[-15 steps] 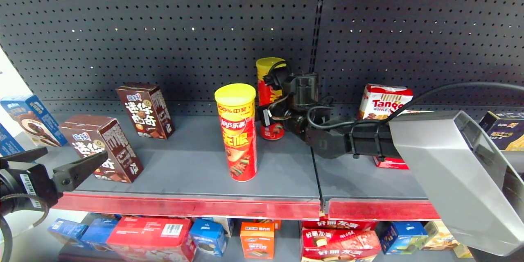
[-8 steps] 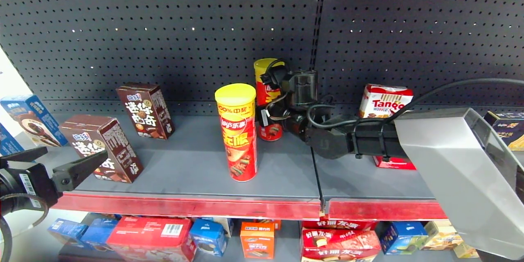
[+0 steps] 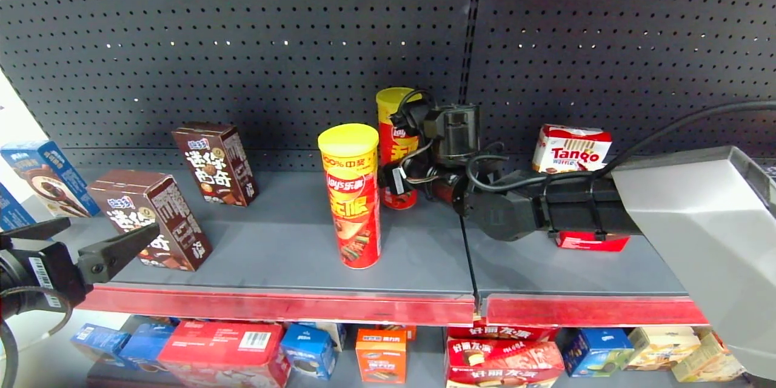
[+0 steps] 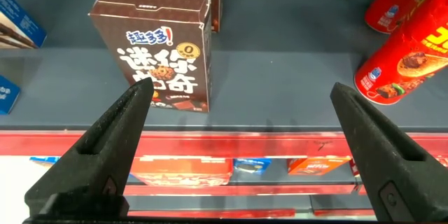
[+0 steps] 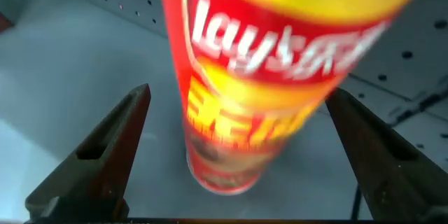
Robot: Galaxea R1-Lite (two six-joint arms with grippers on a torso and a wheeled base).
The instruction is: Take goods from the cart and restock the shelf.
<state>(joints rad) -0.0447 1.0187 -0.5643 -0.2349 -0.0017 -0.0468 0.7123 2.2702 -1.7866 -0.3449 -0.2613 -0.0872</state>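
Gray shelf deck [image 3: 285, 248] under dark pegboard [image 3: 242, 60], partly stocked. Right gripper [image 5: 238, 112] deep at the back, fingers spread wide either side of the rear chip can [image 3: 391, 127], not gripping; can upright on the deck behind the front can [image 3: 353, 200]. Looks delivered, only needs backing out. Left gripper [image 4: 241, 91] by the shelf lip, fingers apart, empty.

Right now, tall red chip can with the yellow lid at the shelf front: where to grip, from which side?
Mid-body of the tall red chip can with the yellow lid, coming in level from the open front of the grey metal shelf and closing across the can's width. It stands upright, a smooth cylinder with bare deck either side; the second red chip can stands behind it.
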